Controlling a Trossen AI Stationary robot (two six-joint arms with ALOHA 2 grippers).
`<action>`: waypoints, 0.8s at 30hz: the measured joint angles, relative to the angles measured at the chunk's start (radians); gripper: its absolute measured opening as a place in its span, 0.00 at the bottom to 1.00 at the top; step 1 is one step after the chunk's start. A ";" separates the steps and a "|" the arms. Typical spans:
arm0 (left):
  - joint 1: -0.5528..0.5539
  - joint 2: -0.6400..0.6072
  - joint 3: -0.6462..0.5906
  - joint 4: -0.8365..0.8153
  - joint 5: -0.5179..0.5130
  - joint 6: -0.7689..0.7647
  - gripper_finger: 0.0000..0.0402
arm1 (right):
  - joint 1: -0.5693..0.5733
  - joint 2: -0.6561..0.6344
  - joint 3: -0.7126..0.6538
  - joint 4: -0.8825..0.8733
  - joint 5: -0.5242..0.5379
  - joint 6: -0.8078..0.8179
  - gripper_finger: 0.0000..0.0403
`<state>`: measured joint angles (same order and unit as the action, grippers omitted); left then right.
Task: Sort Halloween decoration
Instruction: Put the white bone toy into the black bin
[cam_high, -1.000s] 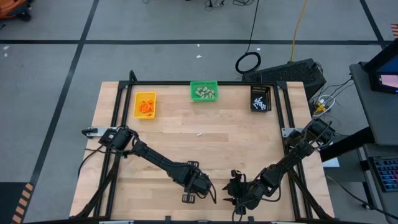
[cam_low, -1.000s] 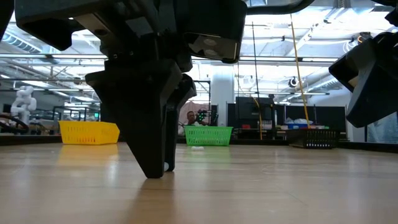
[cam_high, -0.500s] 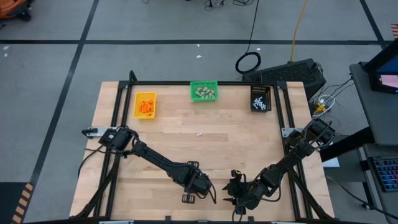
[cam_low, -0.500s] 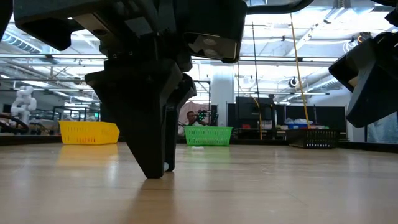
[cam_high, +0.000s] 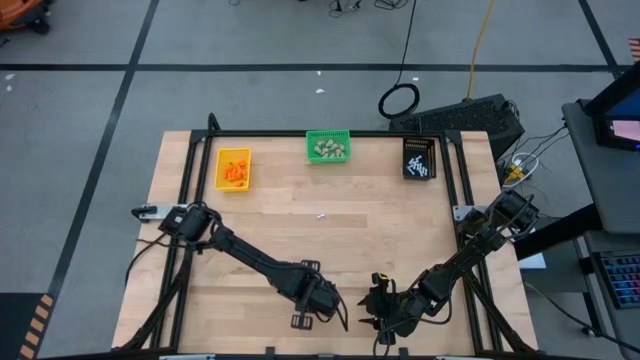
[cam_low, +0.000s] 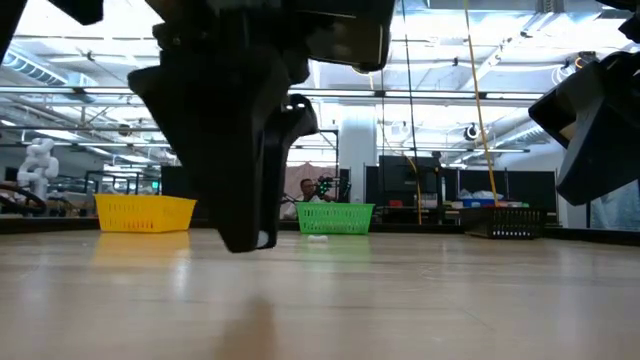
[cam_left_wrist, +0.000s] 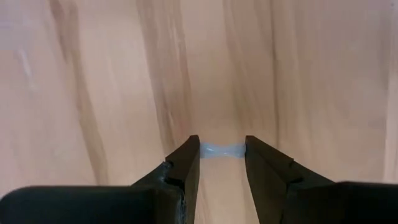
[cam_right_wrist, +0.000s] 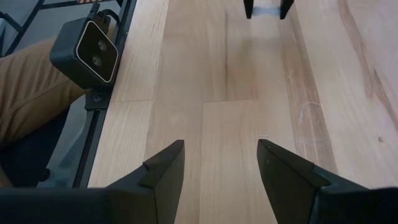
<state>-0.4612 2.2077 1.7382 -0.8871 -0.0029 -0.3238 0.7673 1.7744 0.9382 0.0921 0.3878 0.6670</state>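
High view: a white stick (cam_high: 321, 216) lies mid-worktop (cam_high: 380, 250), short of the green bin (cam_high: 328, 147). Left wrist view: left gripper (cam_left_wrist: 222, 150) fingers pinch a pale stick (cam_left_wrist: 222, 150). Right wrist view: right gripper (cam_right_wrist: 221, 163) fingers spread, empty.

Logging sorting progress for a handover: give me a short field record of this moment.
left gripper: near the table's front edge, fingers shut on a white stick
right gripper: beside it, open, empty
yellow bin: orange bits
green bin: beige lumps
black bin: white sticks
loose: one small white piece, mid-table
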 joint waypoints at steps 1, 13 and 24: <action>-0.002 -0.005 0.000 -0.001 -0.003 0.000 0.28 | 0.000 0.000 0.000 0.000 0.000 0.000 0.47; -0.041 -0.200 0.001 0.017 -0.200 0.048 0.28 | 0.000 0.000 0.000 0.000 0.001 -0.023 0.47; -0.149 -0.312 0.003 0.191 -0.456 0.162 0.28 | 0.000 0.000 0.000 0.003 0.003 -0.027 0.47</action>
<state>-0.6099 1.8954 1.7409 -0.6958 -0.4588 -0.1618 0.7676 1.7744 0.9382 0.0952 0.3912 0.6397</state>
